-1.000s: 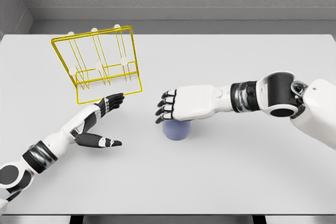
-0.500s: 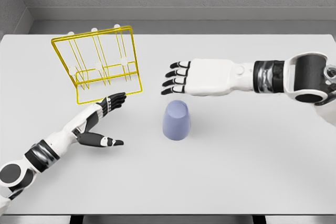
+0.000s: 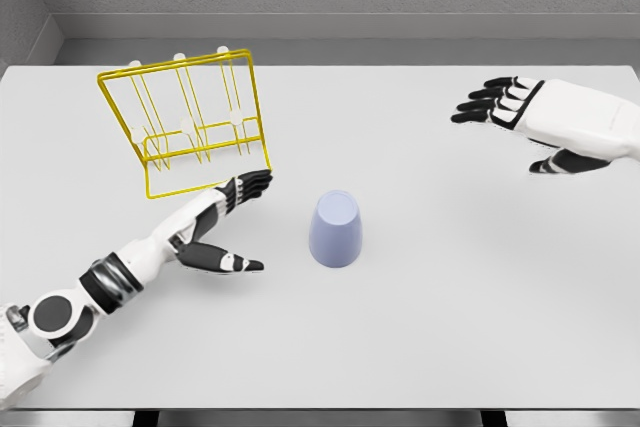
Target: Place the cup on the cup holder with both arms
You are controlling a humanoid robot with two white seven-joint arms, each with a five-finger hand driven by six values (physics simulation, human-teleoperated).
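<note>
You are looking at the cup point(image 3: 335, 230) sitting upside down on the white table point(image 3: 420, 327), just below the middle of the view, with its narrower closed base pointing up and its wide rim resting on the table. It is pale lavender-blue, and nothing is touching it.

Your left hand point(image 3: 222, 227) is lying at about nine o'clock from the cup, near it but apart. Its fingers point(image 3: 250, 186) are stretching out flat toward the cup's upper left, the thumb is pointing toward the cup lower down, and the hand is holding nothing.

The cup holder point(image 3: 190, 122), a yellow wire rack with white-tipped pegs, is standing at about ten o'clock from the cup, its tall frame leaning to the left. The left hand's fingertips are reaching close to the near right corner of its base frame; you cannot tell whether they are touching it.

Your right hand point(image 3: 540, 122) is hovering well apart from the cup at about two o'clock, near the right edge of the view. Its fingers point(image 3: 490, 97) are spreading open toward the left, thumb hanging below, gripping nothing.
</note>
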